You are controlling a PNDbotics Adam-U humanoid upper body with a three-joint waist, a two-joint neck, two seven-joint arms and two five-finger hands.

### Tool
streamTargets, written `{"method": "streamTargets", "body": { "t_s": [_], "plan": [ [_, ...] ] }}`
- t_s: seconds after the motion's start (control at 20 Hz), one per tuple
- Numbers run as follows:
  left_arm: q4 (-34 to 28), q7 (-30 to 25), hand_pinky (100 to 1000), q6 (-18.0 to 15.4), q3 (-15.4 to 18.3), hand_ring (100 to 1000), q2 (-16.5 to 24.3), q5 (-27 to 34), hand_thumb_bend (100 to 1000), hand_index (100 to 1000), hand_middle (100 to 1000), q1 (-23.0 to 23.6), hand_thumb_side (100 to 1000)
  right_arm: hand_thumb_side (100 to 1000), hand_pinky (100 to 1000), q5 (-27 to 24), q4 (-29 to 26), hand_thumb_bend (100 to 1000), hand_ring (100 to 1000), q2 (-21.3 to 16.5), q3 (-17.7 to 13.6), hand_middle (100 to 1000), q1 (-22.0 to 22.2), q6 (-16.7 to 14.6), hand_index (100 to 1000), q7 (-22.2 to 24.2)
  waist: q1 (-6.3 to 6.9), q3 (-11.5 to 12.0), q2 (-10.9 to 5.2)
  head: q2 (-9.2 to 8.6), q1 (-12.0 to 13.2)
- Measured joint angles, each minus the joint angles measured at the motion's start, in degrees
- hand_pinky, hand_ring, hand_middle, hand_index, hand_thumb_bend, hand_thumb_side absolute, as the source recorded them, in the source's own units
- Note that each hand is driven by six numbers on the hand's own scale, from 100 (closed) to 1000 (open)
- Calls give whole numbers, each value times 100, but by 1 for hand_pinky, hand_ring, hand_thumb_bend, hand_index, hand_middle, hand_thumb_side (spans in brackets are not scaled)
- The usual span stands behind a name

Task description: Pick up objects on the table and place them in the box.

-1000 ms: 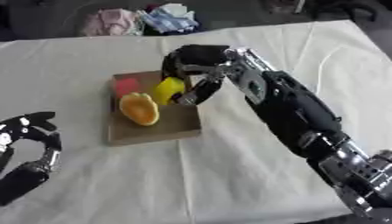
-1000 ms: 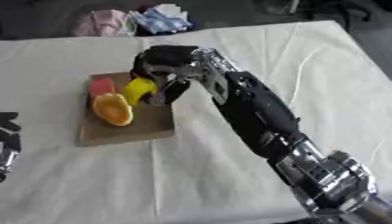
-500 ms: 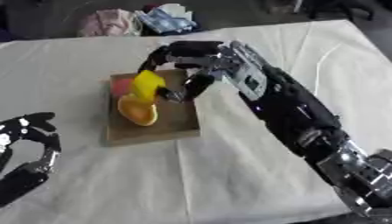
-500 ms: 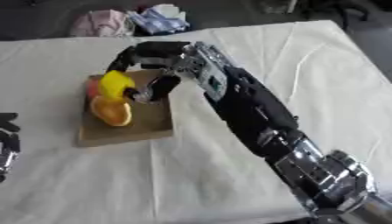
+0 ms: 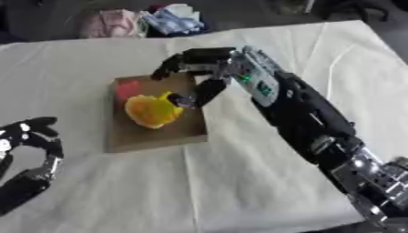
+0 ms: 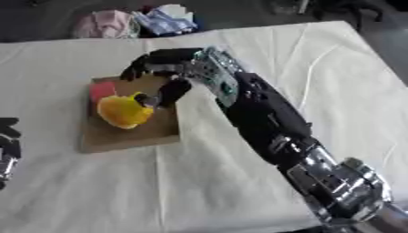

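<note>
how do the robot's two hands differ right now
The right hand reaches over the flat brown box near the table's middle, fingers spread above the yellow things, thumb tip at their edge. The left hand sits idle at the lower left corner, away from the box, fingers relaxed and touching nothing. The right arm shows in full; the left is mostly out of frame. Both are black.

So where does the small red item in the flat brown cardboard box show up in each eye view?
Left eye view: the small red item lies at the box's far left corner, left of centre, just above the yellow-orange object.
Right eye view: it sits further left, same corner.
Shared landmark: the flat brown cardboard box, with the right hand over it.
</note>
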Motion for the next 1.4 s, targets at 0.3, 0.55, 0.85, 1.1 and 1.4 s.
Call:
{"method": "streamTargets", "body": {
  "t_s": [0.3,0.55,0.85,1.1,1.4],
  "plan": [
    [0,-3,660,3,0,564,0,1,100,839,612,0,559,741,874,401,129,100,900,-67,-2,931,8,0,997,0,-2,3,0,0,0],
    [0,-3,661,4,0,564,0,5,100,839,612,3,559,526,874,441,157,100,887,-165,-235,921,35,-69,989,-69,-2,-6,0,0,0],
    [0,-1,662,6,2,564,0,6,100,839,612,31,558,351,880,205,300,100,889,-446,-1147,945,18,-246,986,-246,-2,-39,0,0,1],
    [0,0,662,7,3,564,0,6,100,839,612,42,560,313,899,646,839,100,935,-587,-1951,969,-154,-407,988,-407,-2,-48,0,0,4],
    [0,-1,662,6,3,564,-5,9,100,839,612,42,559,287,903,1461,1365,100,940,-546,-2438,968,-321,-608,984,-608,-1,-9,0,0,1]
  ]
}}
